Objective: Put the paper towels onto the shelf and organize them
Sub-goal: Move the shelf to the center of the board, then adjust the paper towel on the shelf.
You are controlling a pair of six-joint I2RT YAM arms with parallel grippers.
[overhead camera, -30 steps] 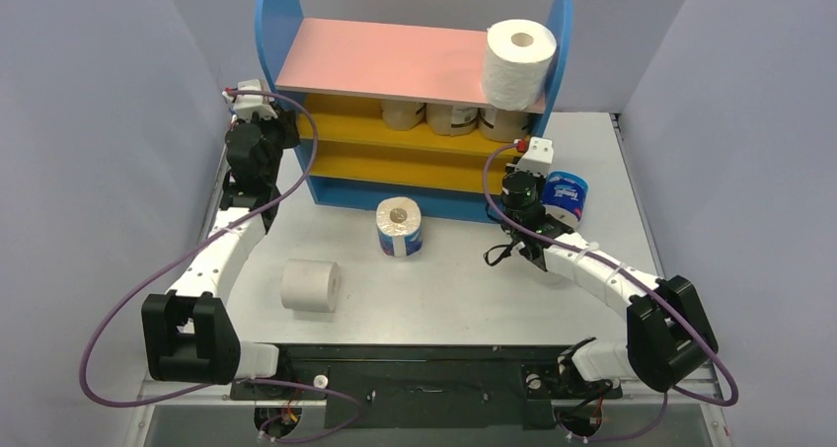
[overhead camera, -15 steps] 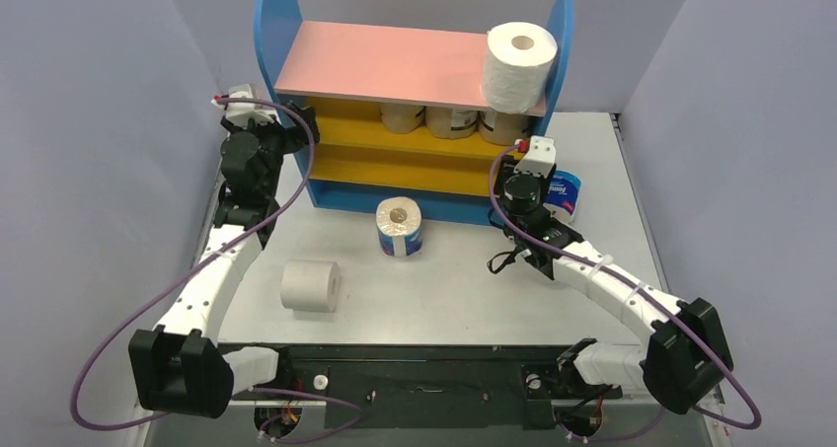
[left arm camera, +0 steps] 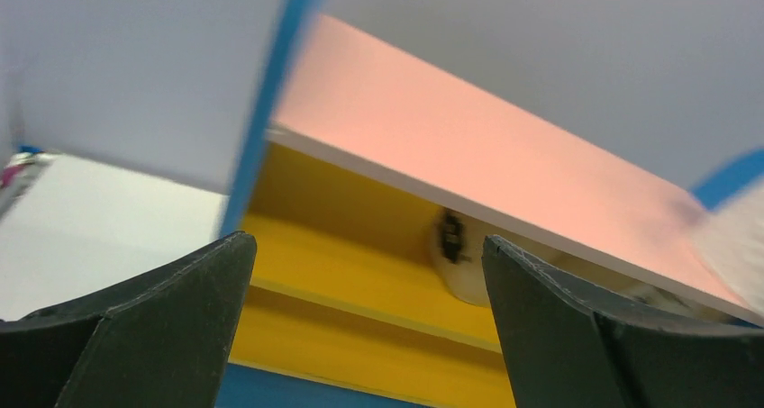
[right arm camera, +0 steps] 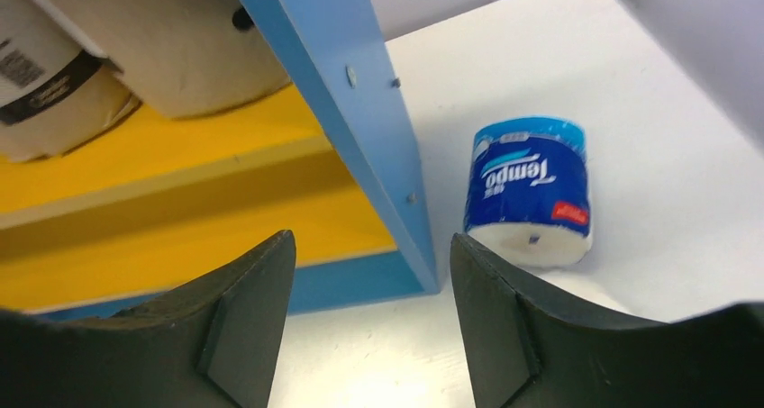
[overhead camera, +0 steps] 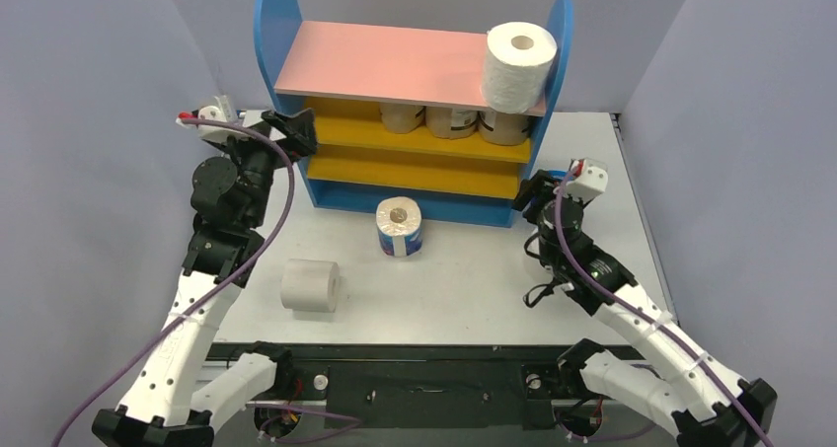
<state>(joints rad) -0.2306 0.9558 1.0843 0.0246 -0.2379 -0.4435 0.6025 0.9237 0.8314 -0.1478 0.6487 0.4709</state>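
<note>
one white roll [overhead camera: 518, 64] atop the shelf [overhead camera: 375, 62], left gripper [left arm camera: 365, 246] wide, right gripper [right arm camera: 371, 241] parted, both empty

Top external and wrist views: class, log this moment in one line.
left end effector: open, empty | right end effector: open, empty | Tempo roll: on table beside shelf | white roll: on pink top board

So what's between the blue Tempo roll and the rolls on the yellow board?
The shelf's blue side panel separates the Tempo roll from the shelved rolls, clearest in the right wrist view.
</note>
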